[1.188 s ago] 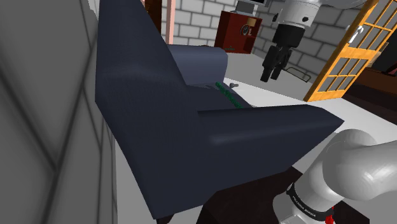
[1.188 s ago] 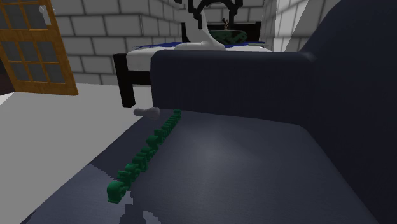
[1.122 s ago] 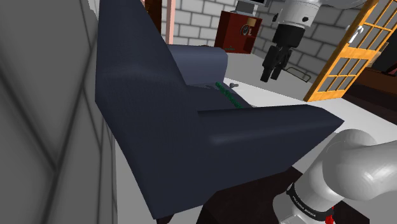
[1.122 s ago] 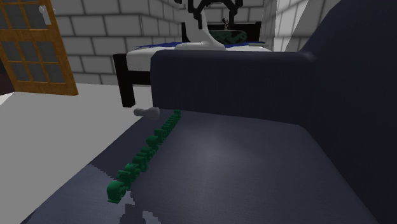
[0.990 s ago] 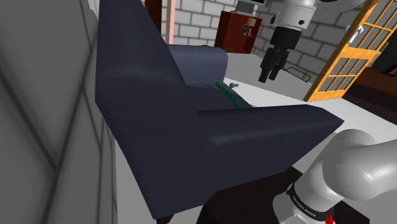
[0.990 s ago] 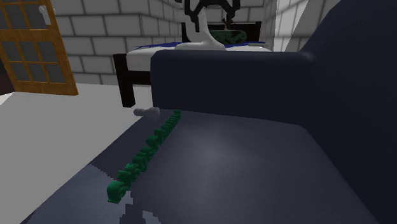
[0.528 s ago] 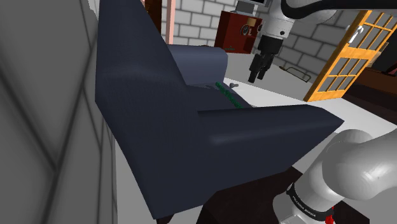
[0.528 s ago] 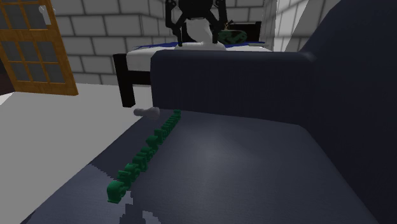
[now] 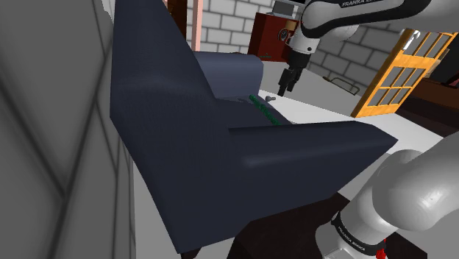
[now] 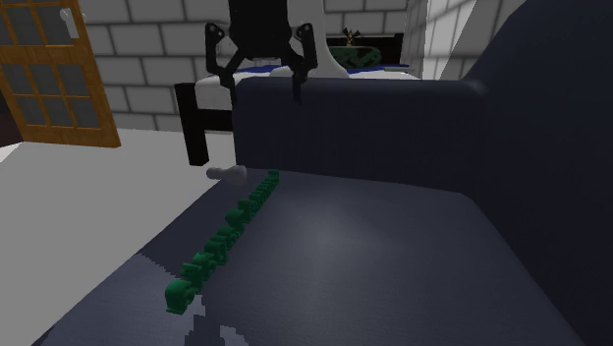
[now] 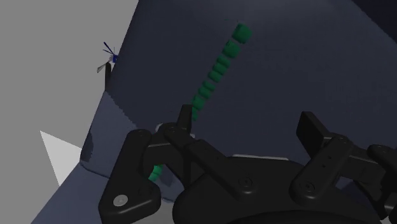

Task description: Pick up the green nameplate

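**Shoulder view.** Looking down over a dark blue sofa (image 9: pixel 176 125) across the middle of the frame. Showing the green nameplate (image 9: pixel 265 111) as a thin strip on the seat, right of centre. Placing the black gripper (image 9: pixel 286 82) above and beyond the strip, upper right of centre, touching nothing. Hiding the strip's near end behind the sofa's near arm (image 9: pixel 309 147). Leaving the finger gap too small to judge here.

**Second exterior view.** Looking along the seat, with the nameplate (image 10: pixel 224 236) running from lower left up toward centre, close to the seat's front edge. Showing a small grey object (image 10: pixel 227 173) just beside its far end. Showing the gripper (image 10: pixel 263 77) at top centre, fingers (image 10: pixel 300 79) spread wide and holding nothing, level with the top of the far arm (image 10: pixel 363 113). Cutting off the hand at the top edge.

Judging the risks:
- clipping that arm on the way down;
- knocking the grey object;
- pinching the long strip off-centre, letting it tip or slip;
- shoving it over the seat edge.

**Wrist view.** Looking past the wide-open fingers (image 11: pixel 310 127) of the gripper (image 11: pixel 247 124) at the nameplate (image 11: pixel 216 69), a row of green blocks ahead on the dark seat, nearer one finger than the other. Hiding part of the row behind the hand's black body. Leaving the lettering unreadable, and a tiny blue-and-pale thing (image 11: pixel 109 58) beside the sofa too small to name.
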